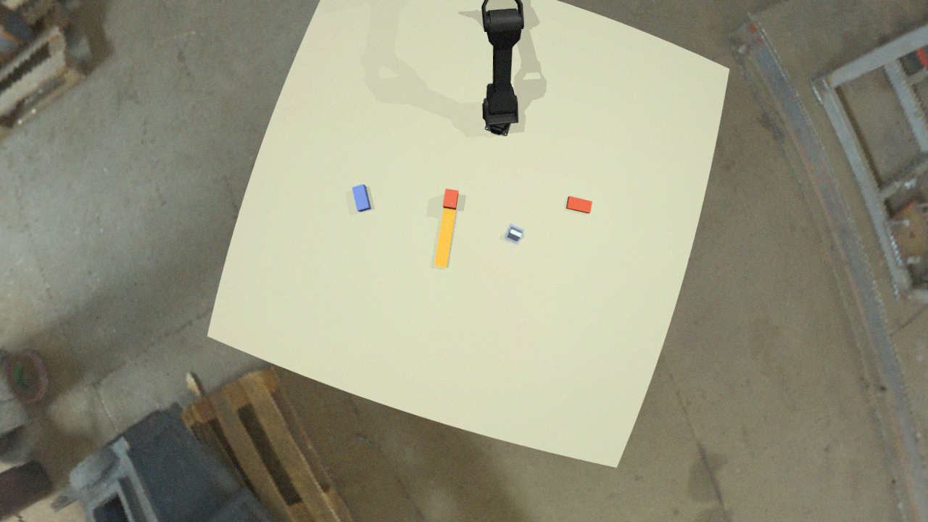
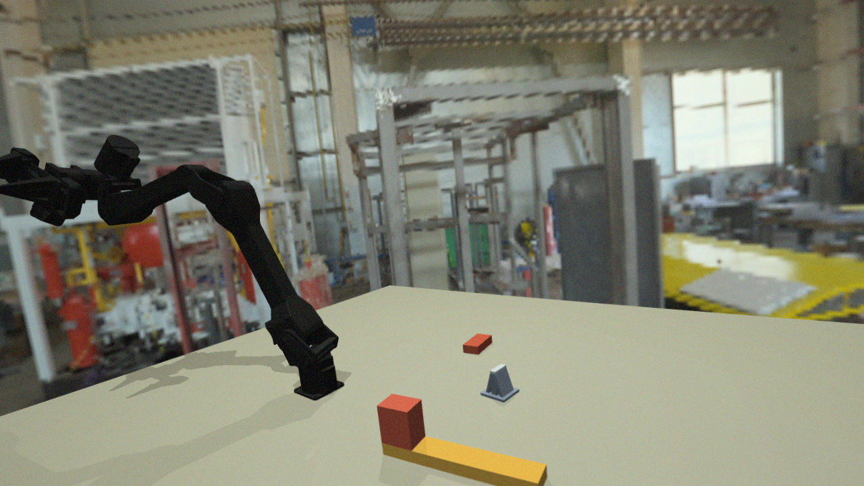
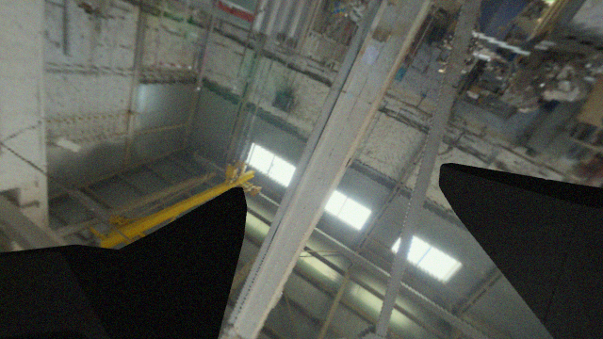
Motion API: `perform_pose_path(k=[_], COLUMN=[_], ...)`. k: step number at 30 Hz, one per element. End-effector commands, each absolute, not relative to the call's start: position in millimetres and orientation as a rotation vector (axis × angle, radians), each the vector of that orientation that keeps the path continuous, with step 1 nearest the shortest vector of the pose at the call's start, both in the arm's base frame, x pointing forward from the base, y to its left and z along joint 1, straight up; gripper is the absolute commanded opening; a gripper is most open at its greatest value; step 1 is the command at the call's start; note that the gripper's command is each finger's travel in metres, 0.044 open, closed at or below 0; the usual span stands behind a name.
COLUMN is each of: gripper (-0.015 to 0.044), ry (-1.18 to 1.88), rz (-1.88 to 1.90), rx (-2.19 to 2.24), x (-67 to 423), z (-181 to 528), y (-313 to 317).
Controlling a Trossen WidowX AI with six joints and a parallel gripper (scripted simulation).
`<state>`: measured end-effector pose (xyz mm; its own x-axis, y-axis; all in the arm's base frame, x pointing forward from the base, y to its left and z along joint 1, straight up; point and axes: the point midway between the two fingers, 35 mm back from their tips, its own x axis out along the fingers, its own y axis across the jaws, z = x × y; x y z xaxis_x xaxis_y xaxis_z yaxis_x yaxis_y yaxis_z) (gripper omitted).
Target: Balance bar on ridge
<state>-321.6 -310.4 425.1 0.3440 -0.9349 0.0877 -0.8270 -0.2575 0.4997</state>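
The bar (image 1: 444, 241) (image 2: 477, 462) is a long yellow strip lying flat on the table, with a red cube on the end nearer the arm's base. The ridge (image 1: 513, 233) (image 2: 499, 381) is a small grey wedge on a square foot, standing apart to the side of the bar. My gripper (image 2: 7, 175) (image 3: 341, 185) is open and empty. It is raised high beyond the arm's base (image 1: 499, 119) (image 2: 316, 377), far from the bar and the ridge. The wrist view shows only the hall between the two black fingers.
A flat red block (image 1: 578, 204) (image 2: 477, 343) lies beyond the ridge. A blue block (image 1: 360, 197) lies on the other side of the bar. The cream table (image 1: 454, 363) (image 2: 664, 393) stretches well behind the arm's base.
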Motion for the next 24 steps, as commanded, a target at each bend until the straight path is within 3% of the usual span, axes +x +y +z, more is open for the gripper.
perform_pose_path(k=[1,4,24], gripper=[0.0374,0.0315,0.0315], ry=[-1.542,-1.588,-1.697], rz=[-0.307,-0.249,0.288], rx=[2.153,2.182,2.512], x=[-322,-323,-256], z=[425,428,445], y=[-311,-314,-395])
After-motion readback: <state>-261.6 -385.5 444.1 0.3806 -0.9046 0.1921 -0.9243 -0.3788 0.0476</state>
